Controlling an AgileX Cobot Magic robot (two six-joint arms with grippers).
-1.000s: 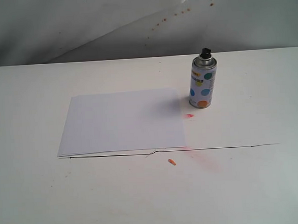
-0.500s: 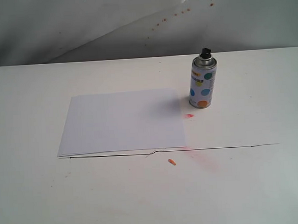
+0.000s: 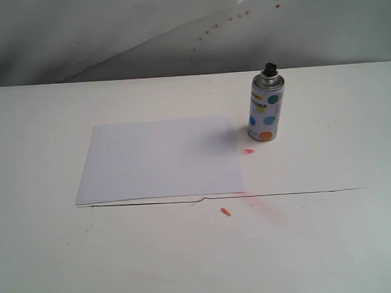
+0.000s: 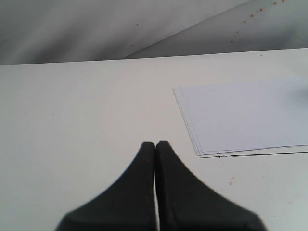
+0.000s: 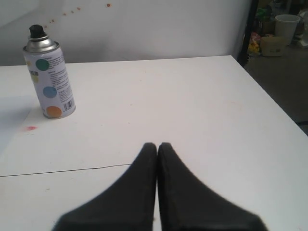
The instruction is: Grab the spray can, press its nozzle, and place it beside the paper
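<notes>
I see the spray can point(image 3: 266, 110) standing upright on the table point(image 3: 345, 243), just off the far right corner of the paper point(image 3: 160, 158) and not touching the sheet. Its black nozzle point(image 3: 269, 68) is on top, and a small red spot point(image 3: 249, 151) lies just beside the paper's right edge. My left gripper point(image 4: 155, 144) has its jaws pressed together on nothing, over bare table near a corner of the paper, and my right gripper point(image 5: 157, 145) is likewise pinched closed and empty, well apart from the can.
</notes>
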